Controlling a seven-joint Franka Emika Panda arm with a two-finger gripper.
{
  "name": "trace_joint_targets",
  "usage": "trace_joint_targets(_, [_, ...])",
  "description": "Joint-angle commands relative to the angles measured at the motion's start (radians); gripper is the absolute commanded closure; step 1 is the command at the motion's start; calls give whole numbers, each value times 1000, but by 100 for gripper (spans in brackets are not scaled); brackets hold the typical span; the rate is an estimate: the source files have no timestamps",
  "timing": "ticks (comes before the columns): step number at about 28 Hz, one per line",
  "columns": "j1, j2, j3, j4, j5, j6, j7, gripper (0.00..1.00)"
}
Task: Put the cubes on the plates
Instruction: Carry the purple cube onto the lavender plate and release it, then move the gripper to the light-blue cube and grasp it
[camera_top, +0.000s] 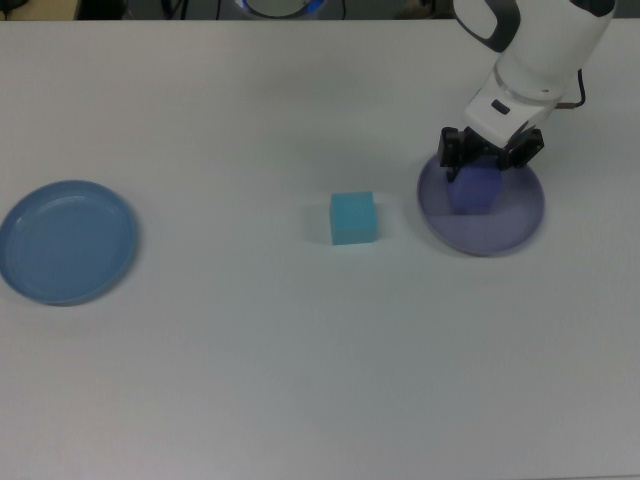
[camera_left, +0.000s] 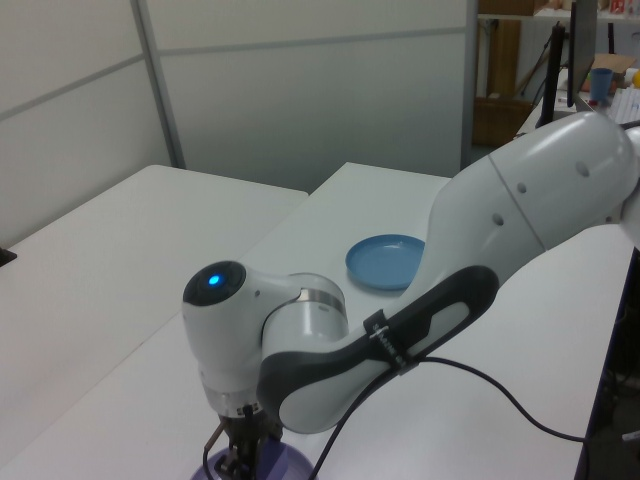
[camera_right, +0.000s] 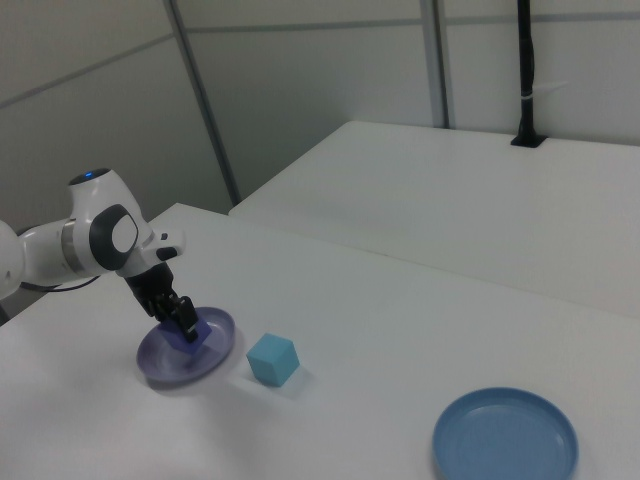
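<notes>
With the lavender plate (camera_top: 510, 225) as our landmark, our gripper (camera_top: 490, 160) clamps the purple cube (camera_top: 474, 192) over its centre; we should lower fully before releasing; the turquoise cube (camera_top: 353, 218) waits beside it; the blue plate (camera_top: 66, 241) far beyond.

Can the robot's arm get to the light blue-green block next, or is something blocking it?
Probably yes. The turquoise block sits alone on the white table with nothing on top of it or touching it. But the gripper is shut on the purple block over the lavender plate, so it must let go first.
</notes>
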Motion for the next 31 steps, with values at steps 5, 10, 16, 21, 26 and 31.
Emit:
trace_joint_targets(5, [29,7,-8,12,-33,4,10,9])
trace_joint_targets(10, [33,5,4,11,-36,-2,-28,0])
trace_joint_targets(16, [29,-22,-2,14,-22,-19,-30,0])
trace_joint_targets(21, [-42,-56,-9,14,0,-84,-25,0])
trace_joint_targets(26, [-147,-85,-9,-2,15,-88,-37,0])
trace_joint_targets(31, [-203,-85,-9,-26,18,-88,-149,0])
